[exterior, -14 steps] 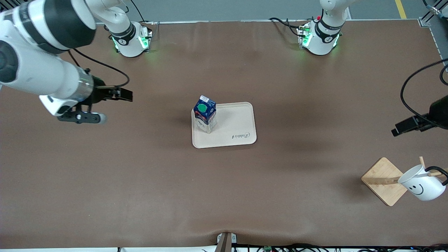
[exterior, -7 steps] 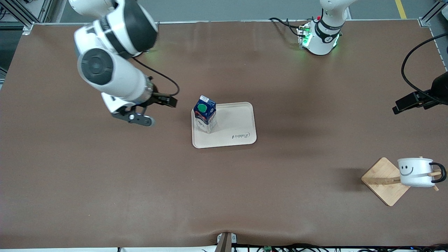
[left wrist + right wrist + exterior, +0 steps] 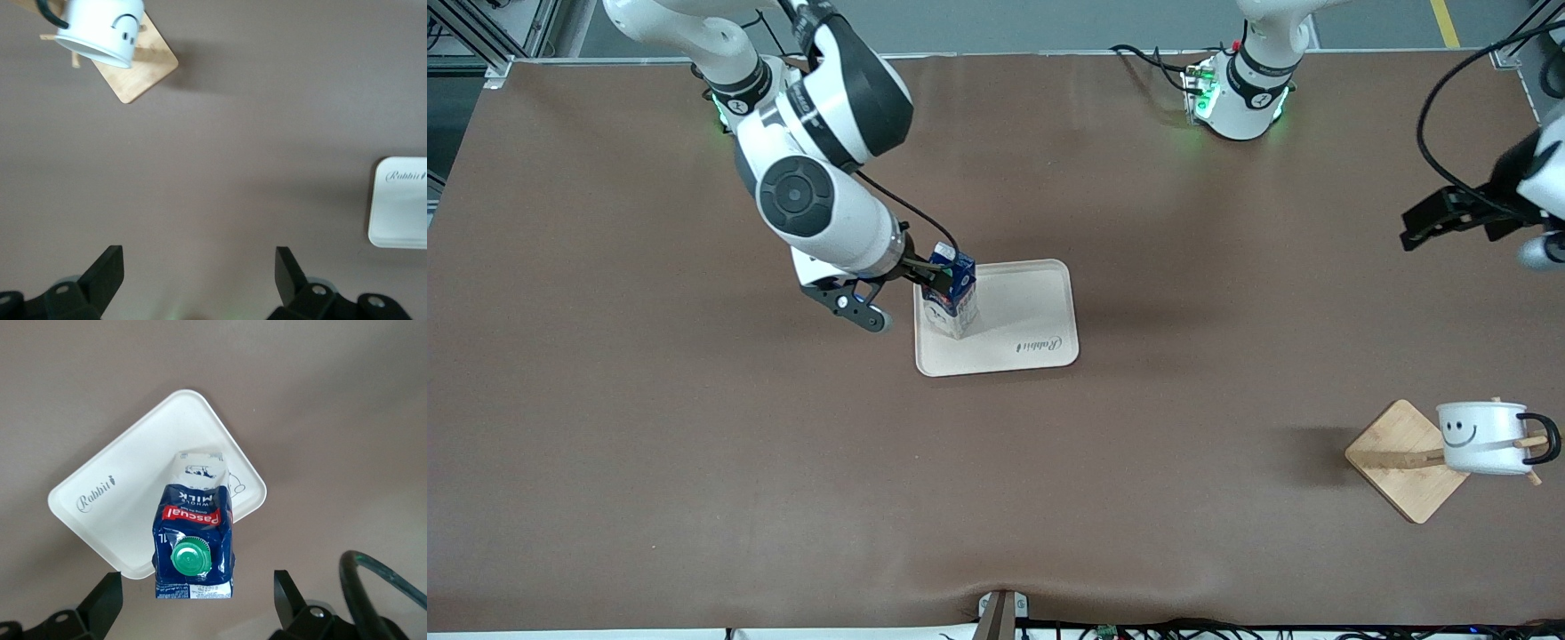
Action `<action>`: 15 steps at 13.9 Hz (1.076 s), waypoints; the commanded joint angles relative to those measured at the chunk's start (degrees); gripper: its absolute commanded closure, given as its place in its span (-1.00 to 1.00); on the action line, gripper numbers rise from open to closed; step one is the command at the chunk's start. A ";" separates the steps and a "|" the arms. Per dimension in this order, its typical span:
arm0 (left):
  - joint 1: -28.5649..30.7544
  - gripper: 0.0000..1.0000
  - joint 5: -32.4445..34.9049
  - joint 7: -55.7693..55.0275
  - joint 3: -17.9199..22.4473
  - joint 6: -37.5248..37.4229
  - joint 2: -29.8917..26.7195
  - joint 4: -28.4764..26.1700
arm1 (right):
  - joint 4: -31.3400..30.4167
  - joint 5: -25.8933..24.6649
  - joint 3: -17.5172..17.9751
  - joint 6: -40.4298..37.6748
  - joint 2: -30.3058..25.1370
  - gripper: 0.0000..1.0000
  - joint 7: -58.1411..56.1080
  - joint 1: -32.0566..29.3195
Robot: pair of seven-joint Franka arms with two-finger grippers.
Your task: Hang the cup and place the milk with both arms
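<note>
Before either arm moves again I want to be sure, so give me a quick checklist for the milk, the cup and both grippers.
1. Milk standing upright on the tray, near a corner: ok.
2. Right gripper open, over the milk's top: ok.
3. Right gripper clear of the carton's sides: cannot tell.
4. Cup hanging by its handle on the wooden rack: ok.
5. Left gripper open and holding nothing, over bare table at the left arm's end, apart from the cup: ok.
</note>
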 commanded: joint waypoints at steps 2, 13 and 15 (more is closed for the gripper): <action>-12.70 -1.00 0.34 0.45 13.15 0.86 -4.80 -6.20 | -2.41 1.28 -0.55 1.24 0.35 -1.00 1.49 1.90; -17.55 -1.00 -0.71 0.71 17.12 4.91 -7.80 -10.17 | -3.99 1.37 -0.55 4.58 3.17 -1.00 1.76 4.72; -17.55 -1.00 -0.72 0.71 17.04 4.82 -7.71 -10.34 | -4.60 1.37 -0.55 5.46 3.43 -1.00 1.76 5.16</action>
